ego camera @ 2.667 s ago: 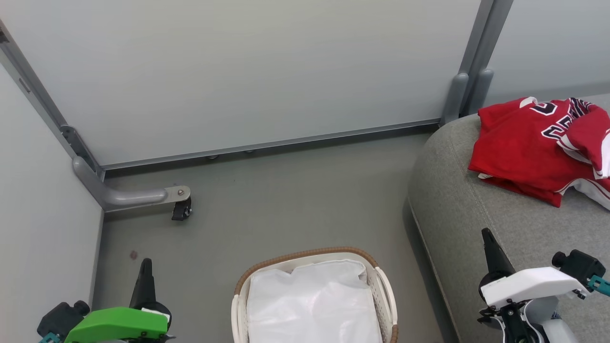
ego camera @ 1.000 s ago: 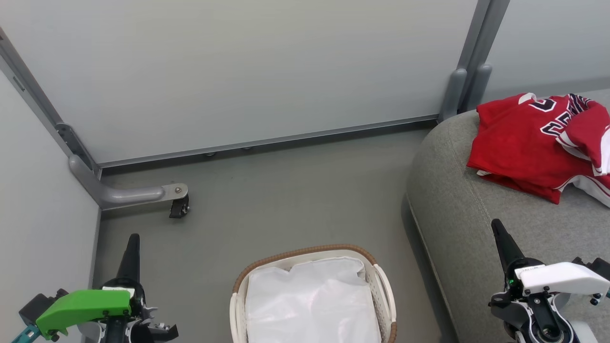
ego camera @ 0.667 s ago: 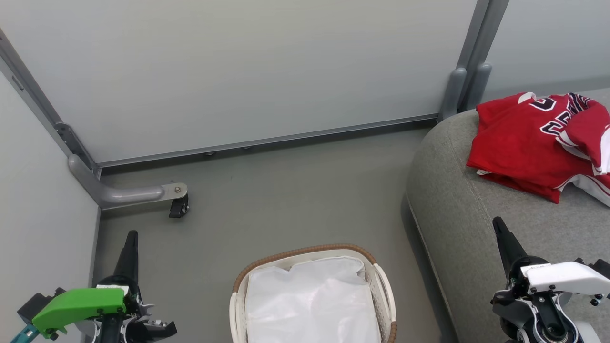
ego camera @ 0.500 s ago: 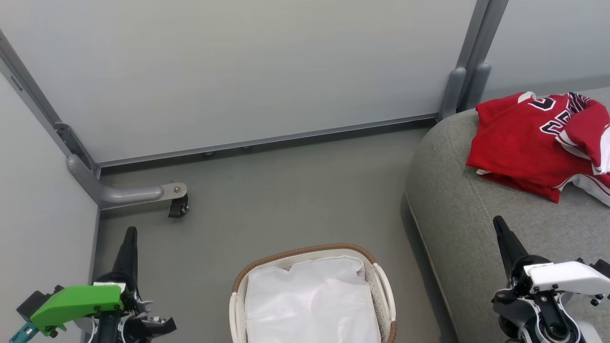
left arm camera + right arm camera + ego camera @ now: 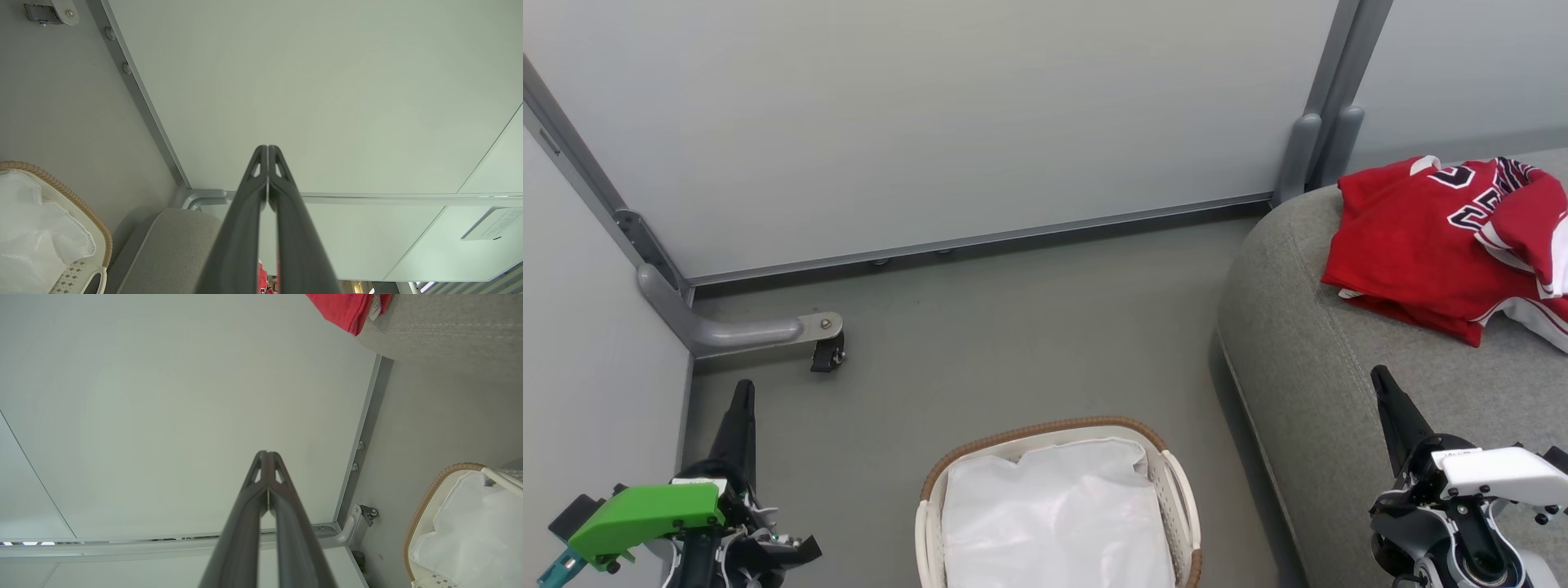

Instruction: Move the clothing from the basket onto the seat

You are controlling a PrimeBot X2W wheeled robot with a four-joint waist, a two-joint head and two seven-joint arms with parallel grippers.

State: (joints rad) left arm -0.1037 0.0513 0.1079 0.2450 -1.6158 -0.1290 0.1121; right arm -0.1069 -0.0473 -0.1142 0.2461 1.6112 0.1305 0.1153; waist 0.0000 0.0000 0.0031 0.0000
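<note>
Head view puts the clothing (image 5: 1445, 253) on the seat (image 5: 1307, 351) at two o'clock: both red pieces lie bunched in one heap near the far rounded corner, a striped piece (image 5: 1531, 233) draped over the lettered jersey (image 5: 1396, 245). The basket (image 5: 1045, 430) stands on the floor (image 5: 1013, 327) at six o'clock, near the seat's left edge but apart from it, with the white liner (image 5: 1058, 523) lying crumpled and bare inside; its near end is cut off by the frame. From this layout the transfer looks not yet started.

The left gripper (image 5: 742, 388) hangs at seven o'clock above the floor, left of the basket; the right gripper (image 5: 1379, 376) hangs at five o'clock above the seat's near part, well apart from the heap. Each has its fingers (image 5: 245, 212) pressed together tip to tip, pinching nothing; both wrist views look along the joined fingers at a blank wall (image 5: 931, 122). That posture fits a job not yet started: empty, narrow and parked on either side, the arms block neither basket nor heap and cannot snag loose cloth.

One risk: the heap sits close to the seat's rounded corner, and slick sports fabric may slide off if nudged.
</note>
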